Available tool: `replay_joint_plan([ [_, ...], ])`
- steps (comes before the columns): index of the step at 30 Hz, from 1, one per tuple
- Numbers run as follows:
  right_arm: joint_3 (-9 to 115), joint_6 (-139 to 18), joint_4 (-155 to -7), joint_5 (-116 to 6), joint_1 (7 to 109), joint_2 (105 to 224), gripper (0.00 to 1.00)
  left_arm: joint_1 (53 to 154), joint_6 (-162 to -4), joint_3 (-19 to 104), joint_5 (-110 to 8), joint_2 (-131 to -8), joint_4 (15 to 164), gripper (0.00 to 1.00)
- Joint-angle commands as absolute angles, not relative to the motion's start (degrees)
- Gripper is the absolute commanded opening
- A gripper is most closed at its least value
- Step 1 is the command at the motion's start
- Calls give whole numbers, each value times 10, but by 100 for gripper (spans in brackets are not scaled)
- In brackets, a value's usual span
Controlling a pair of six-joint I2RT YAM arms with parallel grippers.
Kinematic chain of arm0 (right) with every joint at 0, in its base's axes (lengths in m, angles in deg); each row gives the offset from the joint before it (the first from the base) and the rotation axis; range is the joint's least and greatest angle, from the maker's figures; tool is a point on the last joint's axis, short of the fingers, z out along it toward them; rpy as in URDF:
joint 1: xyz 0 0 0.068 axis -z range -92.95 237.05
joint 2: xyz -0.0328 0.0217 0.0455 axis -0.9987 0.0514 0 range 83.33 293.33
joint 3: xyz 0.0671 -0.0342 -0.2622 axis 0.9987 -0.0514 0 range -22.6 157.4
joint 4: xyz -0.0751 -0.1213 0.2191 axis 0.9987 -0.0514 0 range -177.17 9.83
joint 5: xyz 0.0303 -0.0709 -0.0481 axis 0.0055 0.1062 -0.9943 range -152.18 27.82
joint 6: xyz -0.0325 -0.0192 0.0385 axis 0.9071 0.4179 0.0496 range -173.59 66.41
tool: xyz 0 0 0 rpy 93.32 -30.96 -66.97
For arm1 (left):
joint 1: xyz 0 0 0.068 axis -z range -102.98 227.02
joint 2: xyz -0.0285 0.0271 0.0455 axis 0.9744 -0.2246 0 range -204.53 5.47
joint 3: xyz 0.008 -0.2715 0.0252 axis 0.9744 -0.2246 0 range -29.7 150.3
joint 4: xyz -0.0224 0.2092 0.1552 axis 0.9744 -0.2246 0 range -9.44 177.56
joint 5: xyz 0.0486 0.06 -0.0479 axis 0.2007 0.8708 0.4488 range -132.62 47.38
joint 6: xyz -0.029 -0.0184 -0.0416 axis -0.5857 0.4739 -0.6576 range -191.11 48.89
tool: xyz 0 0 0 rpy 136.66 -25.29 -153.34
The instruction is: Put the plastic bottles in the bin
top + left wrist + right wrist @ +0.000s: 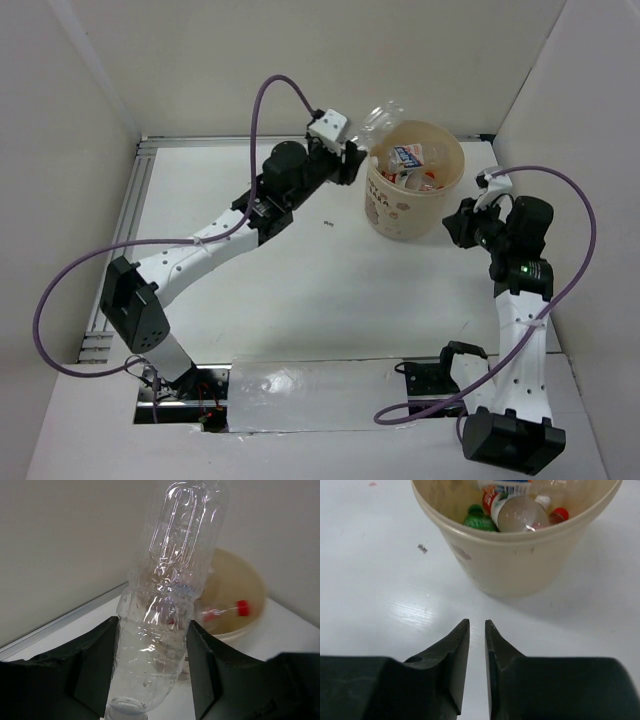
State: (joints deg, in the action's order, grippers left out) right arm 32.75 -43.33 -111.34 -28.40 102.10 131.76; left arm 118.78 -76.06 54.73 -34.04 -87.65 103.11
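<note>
Nearest the arm bases, the right fingers [454,675] are drawn almost together with only a slit left between them. Nothing is pinched, and they are held high over the counter [380,580], just short of the bin [520,565]. Farther out, a clear bottle [165,605] is pinched across its body by the left fingers [95,670]. It is tilted, with its free end leaning toward the bin's rim. Inside the bin, several bottles [517,512] are seen lying, some red-capped and one green.

The step in hand is judged to be the drop of the held bottle. It is best done if the bottle is carried farther over the opening, so that its whole length is above the mouth before the left fingers are spread. If it is released at the rim, so light a bottle could be tipped outward onto the counter. The right arm is best kept away from the bin's side meanwhile.
</note>
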Motion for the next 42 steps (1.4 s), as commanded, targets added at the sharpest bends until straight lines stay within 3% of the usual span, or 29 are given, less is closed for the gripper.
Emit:
replay_joint_plan([
  [1, 301, -417, -1128, -312, 1024, 1277, 27, 1235, -774, 597, -374, -904, 1049, 4],
  [6, 278, -404, -1149, -333, 1024, 1237, 45, 1286, -781, 702, -359, -1008, 1033, 10],
  [9, 278, -404, -1160, -340, 1024, 1219, 52, 1297, -788, 754, -325, -1051, 1033, 29],
  [19, 283, -394, -1178, -363, 1019, 1185, 53, 1275, -813, 984, -294, -1218, 934, 33],
  [22, 283, -394, -1178, -363, 1019, 1180, 53, 1275, -826, 986, -294, -1218, 948, 33],
  [27, 283, -394, -1178, -363, 1019, 1174, 59, 1275, -832, 1014, -280, -1238, 952, 42],
  [28, 283, -399, -1178, -368, 1019, 1174, 72, 1275, -832, 1025, -280, -1247, 942, 51],
  [29, 283, -399, -1178, -373, 1019, 1174, 85, 1275, -837, 1039, -286, -1259, 928, 67],
  [30, 283, -399, -1178, -373, 1019, 1174, 85, 1275, -837, 1039, -286, -1259, 927, 67],
  [32, 283, -399, -1178, -379, 1019, 1174, 95, 1275, -844, 1039, -280, -1259, 921, 99],
  [35, 283, -393, -1178, -379, 1019, 1174, 100, 1275, -844, 1009, -274, -1237, 931, 100],
  [42, 283, -406, -1178, -397, 1019, 1174, 100, 1275, -810, 914, -263, -1089, 955, 100],
])
